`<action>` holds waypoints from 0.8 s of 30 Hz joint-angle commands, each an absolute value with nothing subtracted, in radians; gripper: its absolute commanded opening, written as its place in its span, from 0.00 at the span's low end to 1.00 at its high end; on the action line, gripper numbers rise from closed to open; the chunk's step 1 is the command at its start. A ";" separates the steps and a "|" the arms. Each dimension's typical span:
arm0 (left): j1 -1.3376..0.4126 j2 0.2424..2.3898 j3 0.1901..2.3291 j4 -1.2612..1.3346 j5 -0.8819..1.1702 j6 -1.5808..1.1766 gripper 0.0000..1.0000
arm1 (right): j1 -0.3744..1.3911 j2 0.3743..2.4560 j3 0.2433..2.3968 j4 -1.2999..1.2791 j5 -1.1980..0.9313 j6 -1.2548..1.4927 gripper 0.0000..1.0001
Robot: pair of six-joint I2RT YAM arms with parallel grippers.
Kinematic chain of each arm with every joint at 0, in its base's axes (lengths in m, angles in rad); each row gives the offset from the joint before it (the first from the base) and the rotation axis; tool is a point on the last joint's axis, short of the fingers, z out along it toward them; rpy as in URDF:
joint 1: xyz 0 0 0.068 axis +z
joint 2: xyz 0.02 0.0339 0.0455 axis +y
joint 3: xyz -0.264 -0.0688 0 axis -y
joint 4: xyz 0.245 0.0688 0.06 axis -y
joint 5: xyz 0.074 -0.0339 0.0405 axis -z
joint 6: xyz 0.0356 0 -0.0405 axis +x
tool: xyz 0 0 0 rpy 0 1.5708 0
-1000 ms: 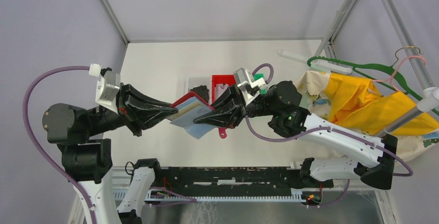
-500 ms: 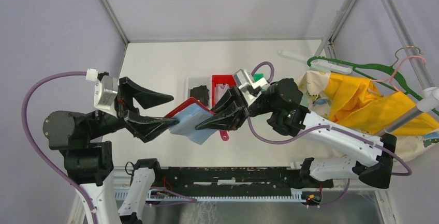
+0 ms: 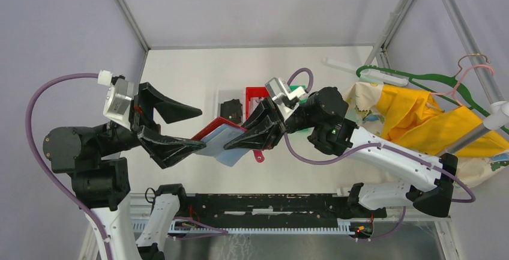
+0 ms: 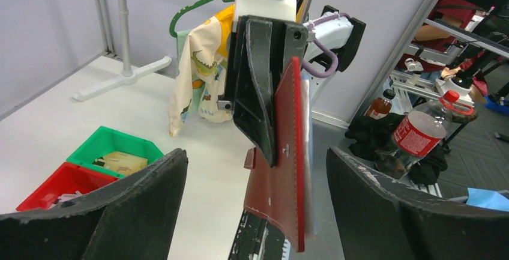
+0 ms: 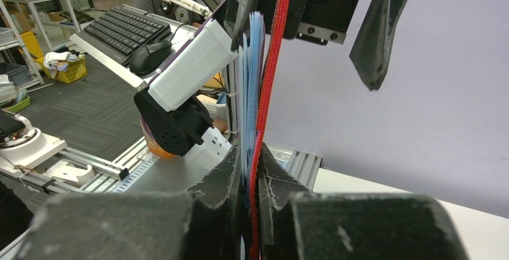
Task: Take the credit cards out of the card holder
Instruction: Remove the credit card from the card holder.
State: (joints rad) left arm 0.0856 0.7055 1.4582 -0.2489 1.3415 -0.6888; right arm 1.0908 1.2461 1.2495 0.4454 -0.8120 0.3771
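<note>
The red card holder (image 3: 209,130) hangs above the table's middle, its pale blue leaves (image 3: 227,145) fanned toward me. My right gripper (image 3: 235,139) is shut on its right end, pinching the red cover (image 5: 273,62) and blue leaves (image 5: 252,68) together between the fingers (image 5: 249,152). My left gripper (image 3: 201,130) stands wide open, one finger on each side of the holder's left end, touching nothing. In the left wrist view the holder (image 4: 288,176) hangs edge-on midway between those fingers (image 4: 255,152). The credit cards are hidden among the leaves.
Behind the holder sit a red bin (image 3: 257,95), a green bin (image 3: 303,87) with a tan flat item (image 4: 120,163), and a clear tray with a black wallet (image 3: 231,110). Yellow cloth (image 3: 420,116) and a green hanger (image 3: 408,80) fill the right side.
My left gripper has opened wide and let go of the card holder's left end. The right gripper keeps its grip and has barely moved the holder.
</note>
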 commanded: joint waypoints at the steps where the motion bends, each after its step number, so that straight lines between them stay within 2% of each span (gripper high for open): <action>1: 0.089 0.687 1.419 -0.201 1.383 -0.745 0.89 | 1.091 1.250 1.326 0.467 -0.838 0.368 0.00; 5: 0.090 0.672 1.403 -0.216 1.381 -0.697 0.86 | 1.091 1.254 1.331 0.455 -0.843 0.360 0.00; 15: 0.090 0.725 1.430 -0.236 1.354 -0.737 0.54 | 1.091 1.235 1.312 0.469 -0.862 0.338 0.00; 20: 0.090 0.726 1.407 -0.222 1.345 -0.782 0.46 | 1.093 1.235 1.310 0.488 -0.864 0.339 0.00; 24: 0.089 0.720 1.353 -0.090 1.338 -0.934 0.41 | 1.097 1.236 1.315 0.491 -0.865 0.334 0.00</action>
